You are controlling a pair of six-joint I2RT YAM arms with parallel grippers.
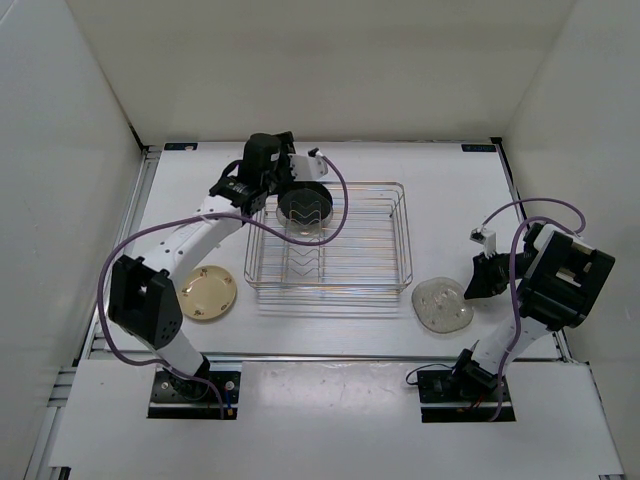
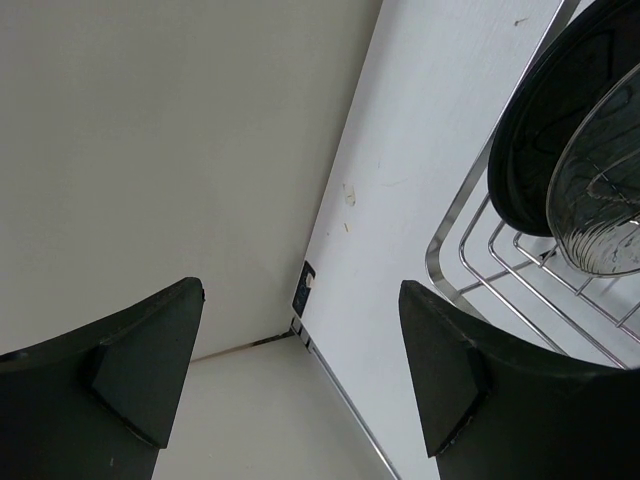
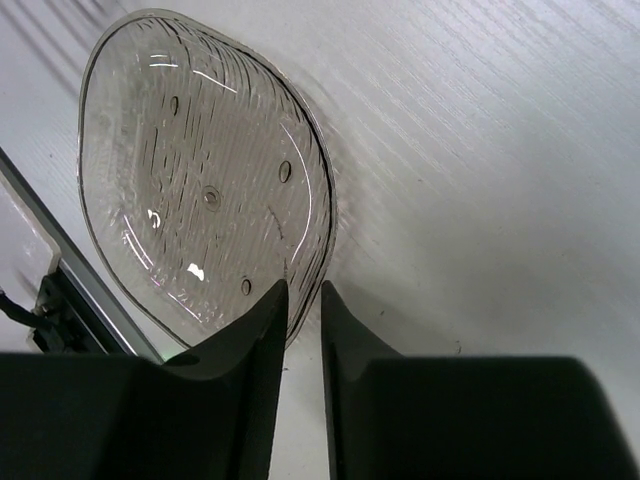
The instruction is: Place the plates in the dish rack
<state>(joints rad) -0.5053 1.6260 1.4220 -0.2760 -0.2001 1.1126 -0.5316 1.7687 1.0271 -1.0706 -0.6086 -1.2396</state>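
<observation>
top view: black plate (image 1: pixel 305 205) stands in the dish rack (image 1: pixel 400 240), upper centre; cream plate (image 1: pixel 208 293) lies lower left on the surface (image 1: pixel 480 190). left wrist: left gripper (image 2: pixel 300 370) gapes, empty. right wrist: right gripper (image 3: pixel 303 300) is part open at the rim of the translucent plate (image 3: pixel 200 170); grasp step, so next likely lift and tilt it rackward.

Black plate (image 1: pixel 300 203) stands in dish rack (image 1: pixel 405 240); cream plate (image 1: pixel 208 293) left, translucent plate (image 1: pixel 442 304) right.

I count four plates. One black plate (image 1: pixel 297 199) and a first clear plate (image 2: pixel 600 200) stand at the far left of the one wire rack (image 1: pixel 405 240). One yellow plate (image 1: pixel 208 293) lies near left, and a second clear plate (image 1: pixel 440 303) near right. There are two robot arms, a left arm (image 1: pixel 190 240) and a right arm (image 1: pixel 550 285).
</observation>
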